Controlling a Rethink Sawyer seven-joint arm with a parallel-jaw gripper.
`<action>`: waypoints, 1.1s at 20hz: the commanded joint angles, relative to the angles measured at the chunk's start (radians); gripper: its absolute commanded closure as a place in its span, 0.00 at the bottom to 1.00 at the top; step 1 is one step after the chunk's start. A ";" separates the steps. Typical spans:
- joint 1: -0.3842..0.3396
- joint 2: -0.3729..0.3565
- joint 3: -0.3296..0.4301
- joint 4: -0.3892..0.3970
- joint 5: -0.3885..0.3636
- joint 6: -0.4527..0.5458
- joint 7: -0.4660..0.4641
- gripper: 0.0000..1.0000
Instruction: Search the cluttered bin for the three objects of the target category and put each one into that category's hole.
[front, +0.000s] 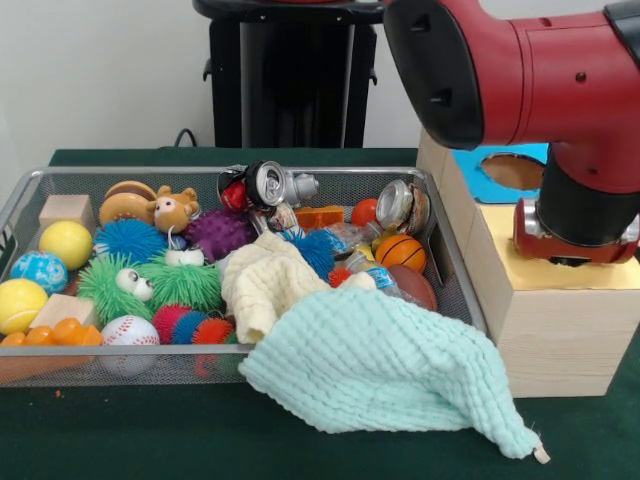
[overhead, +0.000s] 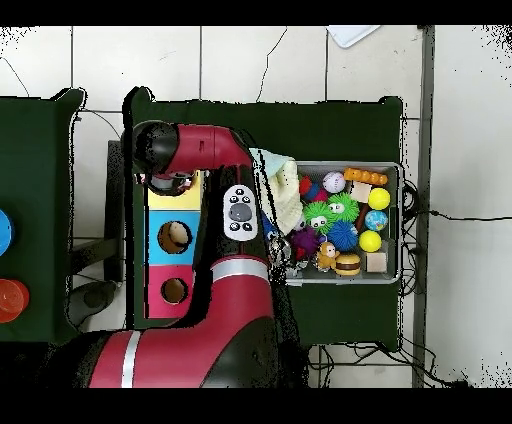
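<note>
- The wide silver wire-mesh bin (front: 30, 190) held rubber balls, spiky toys, wooden blocks, cans and a plain cream cloth (front: 262, 283); a mint waffle cloth (front: 385, 372) spilled over its front rim onto the table.
- No ruffled printed fabric pieces showed; any left probably lay buried.
- The red and black arm's gripper (front: 575, 255) sat over the yellow-topped wooden box (front: 555, 330), hiding its hole. Whether its fingers were spread or pressed together I cannot tell.
- Likely the drop step; next would be searching the bin.
</note>
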 joint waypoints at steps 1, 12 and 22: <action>-0.006 -0.067 0.015 0.024 -0.086 0.049 -0.044 1.00; -0.105 -0.304 0.039 -0.002 -0.073 0.350 -0.134 1.00; -0.264 -0.335 0.092 0.142 -0.171 0.217 -0.393 1.00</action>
